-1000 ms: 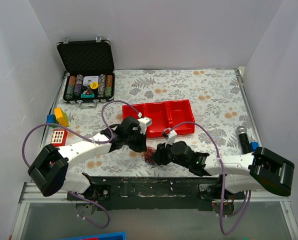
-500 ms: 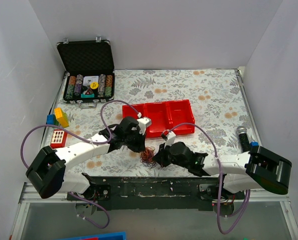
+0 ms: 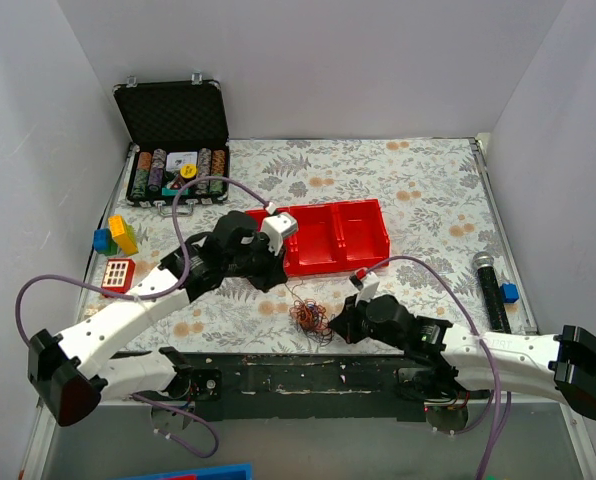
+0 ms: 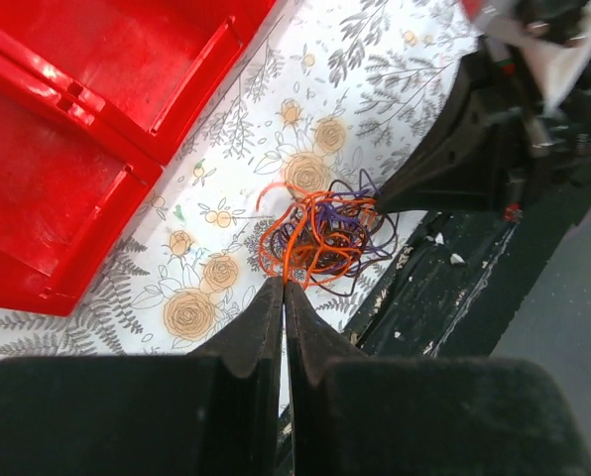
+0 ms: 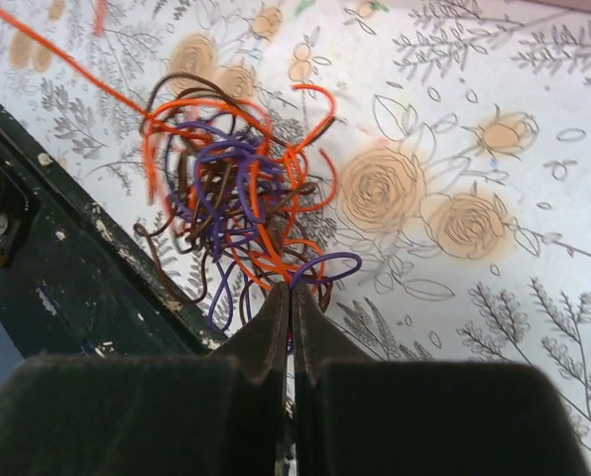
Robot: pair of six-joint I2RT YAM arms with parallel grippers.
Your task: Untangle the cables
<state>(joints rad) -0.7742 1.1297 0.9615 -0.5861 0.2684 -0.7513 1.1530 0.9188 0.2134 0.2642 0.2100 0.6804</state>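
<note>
**Ana:** Floral cloth covers the whole desk (image 3: 418,190). Where on it is the tangle?

**Ben:** The cables (image 3: 309,315) lie low in the top view, a little left of centre, near the black front rail (image 3: 278,368). They form a loose, roundish clump of orange, purple and dark brown strands resting on the cloth.

**Ana:** And the fingers?

**Ben:** The left fingers (image 4: 261,319) are pressed together. Their tips are well above the clump, and orange strands run right into them, so I judge that a strand is nipped there. The right fingers (image 5: 272,319) are closed too. A purple loop and some orange strands end at their tips, which suggests the same sort of grip.

**Ana:** Which way does the clump lie from each?

**Ben:** It lies between them. In the top view the left fingers come in from the upper left and the right fingers from the lower right, tips facing each other across the clump. Only the right fingers are at it, so the right arm is nearer. The clump has no real long axis. One orange strand does run straight out to the upper left corner of the right wrist view and looks taut.

**Ana:** So the next pull?

**Ben:** I'd say apart, along that upper-left to lower-right line. The risk is that a knot tightens, or that a thin strand slips out of the pinch.

**Ana:** Anything close by?

**Ben:** The red tray (image 3: 333,235) is just above the clump. The open case (image 3: 173,150) is well off at the upper left, and a microphone (image 3: 488,280) lies at the right edge.
</note>
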